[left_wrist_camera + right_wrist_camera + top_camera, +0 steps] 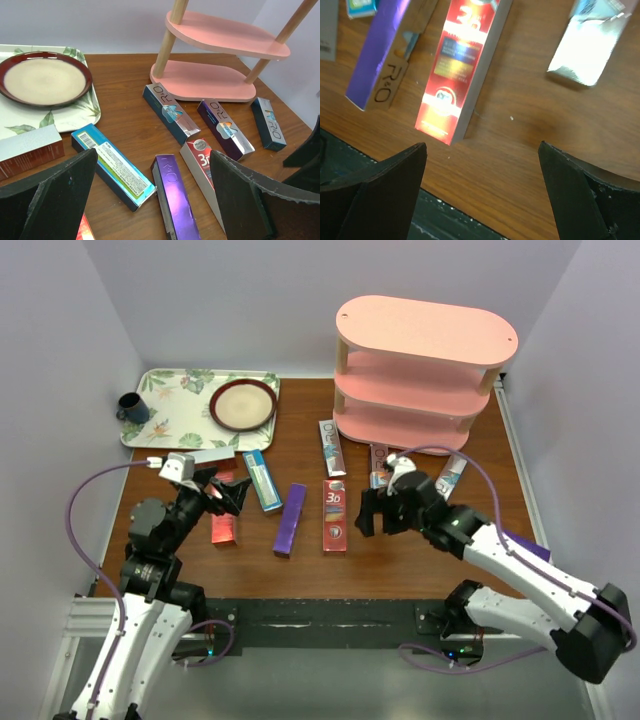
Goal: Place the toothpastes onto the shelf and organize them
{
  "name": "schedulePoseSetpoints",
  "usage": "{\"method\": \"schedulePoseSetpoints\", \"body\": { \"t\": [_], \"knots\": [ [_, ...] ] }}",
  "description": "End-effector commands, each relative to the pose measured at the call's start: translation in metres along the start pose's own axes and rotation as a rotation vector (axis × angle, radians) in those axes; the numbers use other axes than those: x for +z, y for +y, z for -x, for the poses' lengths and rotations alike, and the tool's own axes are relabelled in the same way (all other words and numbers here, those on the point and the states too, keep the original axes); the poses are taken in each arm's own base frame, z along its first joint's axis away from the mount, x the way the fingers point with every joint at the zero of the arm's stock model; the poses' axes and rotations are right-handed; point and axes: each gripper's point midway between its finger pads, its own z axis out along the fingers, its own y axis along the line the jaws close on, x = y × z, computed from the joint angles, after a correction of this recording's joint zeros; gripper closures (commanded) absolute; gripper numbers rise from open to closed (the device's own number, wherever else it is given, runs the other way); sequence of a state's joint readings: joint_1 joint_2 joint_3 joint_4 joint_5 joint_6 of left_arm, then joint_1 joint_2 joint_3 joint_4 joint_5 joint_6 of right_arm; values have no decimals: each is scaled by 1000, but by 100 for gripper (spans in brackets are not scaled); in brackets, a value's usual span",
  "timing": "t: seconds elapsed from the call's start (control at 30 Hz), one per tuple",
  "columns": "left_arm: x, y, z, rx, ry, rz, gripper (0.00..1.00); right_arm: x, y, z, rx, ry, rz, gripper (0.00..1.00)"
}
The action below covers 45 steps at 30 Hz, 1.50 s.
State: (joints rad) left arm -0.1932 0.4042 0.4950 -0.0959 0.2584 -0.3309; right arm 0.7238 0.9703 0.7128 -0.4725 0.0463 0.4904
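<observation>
Both pairs of jaws stand spread wide, gripping nothing. In its wrist view the right gripper (481, 146) frames only bare wood between dark, wedge-shaped fingers (375, 195) with rough edges. The red carton (455, 70), printed "3D", lies at eleven o'clock of that gap, a purple carton (372, 55) at ten and a silver carton (590, 45) at one. The left gripper (154, 154) hovers, just as open, over another red carton.

From above, the toothpastes are scattered flat on the brown wood-grain table (300, 575), and we see none on the shelf (425, 330), which stands at one o'clock of the right gripper; its lower tiers are partly hidden. So we judge that we are choosing a first pick.

The next move calls for sliding the right gripper toward nine o'clock, over the red carton, then turning the jaws across its narrow width and coming straight down.

The cartons are long, slim, sharp-cornered boxes of glossy card, some with a foil sheen, so we expect them to be light and slippery. The shelf has matt pink oval boards on pale round posts. A floral tray (170, 405) at eleven o'clock holds a plate (243, 404).
</observation>
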Motion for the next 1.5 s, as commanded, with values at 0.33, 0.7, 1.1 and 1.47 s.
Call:
{"method": "schedulePoseSetpoints", "body": {
  "t": [0.33,0.7,1.1,1.47],
  "knots": [
    [2,-6,6,-16,5,-19,0,47,83,-44,-83,-358,-194,1],
    [3,-6,4,-19,12,-20,0,72,77,-71,-56,-367,-352,4],
    [2,-6,4,-19,13,-23,0,83,68,-69,-23,-397,-405,12],
    [3,-6,1,-22,23,-23,0,95,86,-57,11,-422,-370,8]
  ]
}}
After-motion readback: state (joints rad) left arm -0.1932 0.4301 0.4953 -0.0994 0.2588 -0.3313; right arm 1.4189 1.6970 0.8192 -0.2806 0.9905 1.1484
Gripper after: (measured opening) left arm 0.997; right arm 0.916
